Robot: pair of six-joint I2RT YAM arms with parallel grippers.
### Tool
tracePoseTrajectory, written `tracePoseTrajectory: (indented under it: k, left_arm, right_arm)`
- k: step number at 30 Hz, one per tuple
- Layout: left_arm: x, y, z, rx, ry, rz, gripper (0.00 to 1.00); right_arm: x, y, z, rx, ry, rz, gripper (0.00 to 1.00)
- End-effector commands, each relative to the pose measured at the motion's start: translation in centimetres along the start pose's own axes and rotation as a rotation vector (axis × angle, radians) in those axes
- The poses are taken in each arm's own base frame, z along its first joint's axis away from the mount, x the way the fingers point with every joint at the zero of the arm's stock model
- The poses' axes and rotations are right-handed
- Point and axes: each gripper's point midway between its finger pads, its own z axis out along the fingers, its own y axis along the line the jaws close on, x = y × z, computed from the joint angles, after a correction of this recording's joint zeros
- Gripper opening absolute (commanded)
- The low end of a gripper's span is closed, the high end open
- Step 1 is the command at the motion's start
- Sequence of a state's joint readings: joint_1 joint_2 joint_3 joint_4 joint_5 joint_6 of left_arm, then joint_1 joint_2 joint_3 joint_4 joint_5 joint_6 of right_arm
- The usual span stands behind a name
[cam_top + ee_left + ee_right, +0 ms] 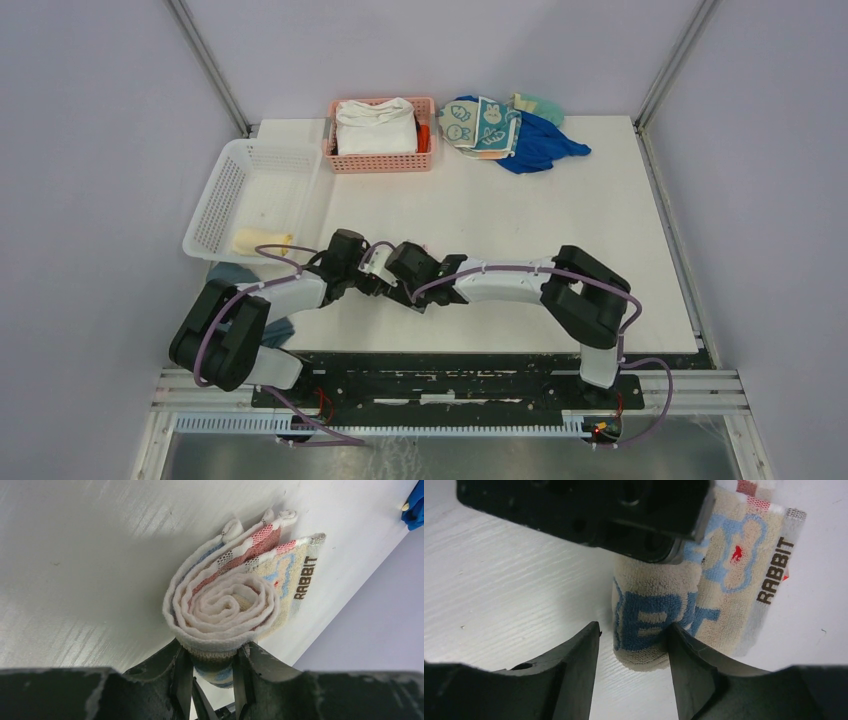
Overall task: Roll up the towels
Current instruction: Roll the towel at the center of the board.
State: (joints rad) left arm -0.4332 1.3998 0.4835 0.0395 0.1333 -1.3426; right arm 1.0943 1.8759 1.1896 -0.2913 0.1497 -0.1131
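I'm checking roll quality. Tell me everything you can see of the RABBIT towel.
The RABBIT towel is soft beige terry with blue lettering, a red-checked band and "RABBIT" printed in brown along one edge. Most of it is wound into a tight spiral lying on the white table, and a flat tail lies unrolled beside the roll. The left gripper is clamped across one end. The right gripper is closing around the other end, with one finger close against it.
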Motion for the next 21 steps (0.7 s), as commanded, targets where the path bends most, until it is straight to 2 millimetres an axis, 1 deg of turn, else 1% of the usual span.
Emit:
tracePoseTrajectory:
  k: [1, 3, 4, 6, 8, 12, 14, 16, 18, 20, 21]
  left_arm:
    - [-0.1, 3.7, 0.3, -0.137, -0.004, -0.01, 0.35]
    - [-0.2, 3.3, 0.5, -0.116, 0.003, -0.001, 0.35]
    - [-0.2, 3.0, 0.6, -0.101, 0.009, 0.007, 0.35]
    - [-0.3, 2.5, 0.6, -0.076, 0.017, 0.02, 0.37]
    - [-0.5, 1.8, 0.4, -0.044, 0.015, 0.035, 0.43]
    - [-1.3, 0.5, -0.6, 0.024, -0.022, 0.059, 0.59]
    - [-1.9, -0.3, -1.3, 0.061, -0.052, 0.075, 0.67]
    - [-2.4, -0.8, -2.0, 0.096, -0.08, 0.084, 0.71]
    - [-2.9, -1.1, -2.9, 0.128, -0.105, 0.079, 0.74]
    - [-3.2, -1.1, -3.7, 0.158, -0.129, 0.066, 0.75]
    - [-3.2, -0.7, -4.0, 0.165, -0.136, 0.059, 0.76]
  right_arm:
    - [3.4, 0.1, 2.2, 0.025, 0.108, -0.041, 0.58]
    - [4.3, 0.2, 2.7, 0.032, 0.132, -0.049, 0.54]
    - [4.8, 0.1, 2.9, 0.034, 0.15, -0.054, 0.51]
    - [5.6, 0.2, 3.1, 0.029, 0.182, -0.062, 0.41]
    - [6.0, 0.5, 2.9, 0.002, 0.208, -0.056, 0.29]
    - [4.5, 1.8, 1.2, -0.155, 0.166, 0.046, 0.11]
    - [3.4, 2.2, 0.2, -0.263, 0.135, 0.132, 0.04]
    - [2.3, 2.6, -0.6, -0.373, 0.106, 0.208, 0.01]
    - [1.3, 3.1, -1.5, -0.494, 0.082, 0.277, 0.01]
    - [0.5, 3.2, -2.1, -0.587, 0.065, 0.351, 0.01]
    - [0.1, 3.1, -2.2, -0.631, 0.055, 0.389, 0.0]
